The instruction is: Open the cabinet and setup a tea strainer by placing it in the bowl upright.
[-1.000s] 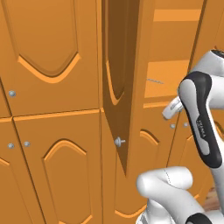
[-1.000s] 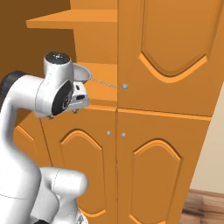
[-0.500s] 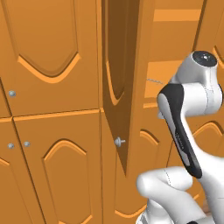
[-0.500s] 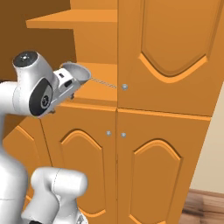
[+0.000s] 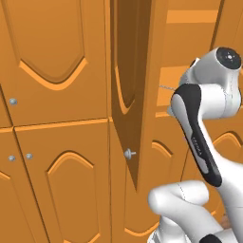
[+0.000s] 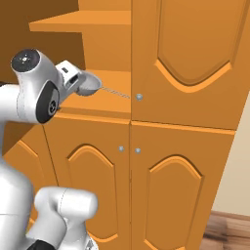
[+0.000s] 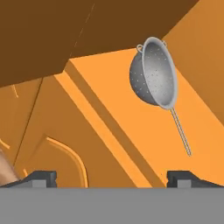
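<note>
- Gripper point(image 7: 112, 177) fingers are standing wide apart, holding nothing.
- Cabinet point(image 5: 128, 95) door is hanging open.
- Tea strainer point(image 7: 155, 72) is sitting on the shelf point(image 7: 131, 118), waiting to be picked up.

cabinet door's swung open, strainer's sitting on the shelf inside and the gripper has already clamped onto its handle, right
Not quite. The cabinet door is open and the tea strainer lies on the shelf inside, but the gripper has not clamped its handle. The hand view shows both fingertips spread wide with nothing between them, and the strainer well clear of them.
</note>
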Robot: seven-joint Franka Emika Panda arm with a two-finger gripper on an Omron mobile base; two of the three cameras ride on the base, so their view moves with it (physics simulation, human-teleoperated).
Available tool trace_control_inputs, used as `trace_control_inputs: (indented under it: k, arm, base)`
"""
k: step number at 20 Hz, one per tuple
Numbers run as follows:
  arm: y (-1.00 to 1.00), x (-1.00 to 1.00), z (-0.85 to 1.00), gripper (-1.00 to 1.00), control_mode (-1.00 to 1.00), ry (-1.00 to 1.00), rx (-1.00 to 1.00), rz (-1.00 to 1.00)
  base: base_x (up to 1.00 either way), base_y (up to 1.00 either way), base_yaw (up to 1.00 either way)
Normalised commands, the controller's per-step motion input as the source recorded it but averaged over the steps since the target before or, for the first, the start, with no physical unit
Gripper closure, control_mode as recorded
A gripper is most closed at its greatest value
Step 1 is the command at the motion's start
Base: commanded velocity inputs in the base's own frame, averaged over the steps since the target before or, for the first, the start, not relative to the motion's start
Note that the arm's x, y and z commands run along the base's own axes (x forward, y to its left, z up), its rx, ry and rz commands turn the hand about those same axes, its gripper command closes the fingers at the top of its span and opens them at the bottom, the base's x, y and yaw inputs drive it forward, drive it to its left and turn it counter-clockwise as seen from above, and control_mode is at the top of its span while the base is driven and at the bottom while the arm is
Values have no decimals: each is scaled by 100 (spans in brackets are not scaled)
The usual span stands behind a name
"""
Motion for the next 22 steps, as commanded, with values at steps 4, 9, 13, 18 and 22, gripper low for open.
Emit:
trace_control_inputs:
  k: [4, 9, 13, 18, 22]
  arm:
    - [10, 4, 7, -100, -100, -9, -6, 19]
    - [0, 25, 0, -100, -100, -8, 7, 22]
    - [0, 29, 0, -100, -100, -7, 3, 27]
    - [12, 29, 0, -100, -100, -3, -2, 32]
    - [21, 12, 1, -100, -100, 3, -1, 34]
  base:
    - [0, 0, 0]
    - [0, 0, 0]
    - [0, 0, 0]
    - [0, 0, 0]
    - [0, 0, 0]
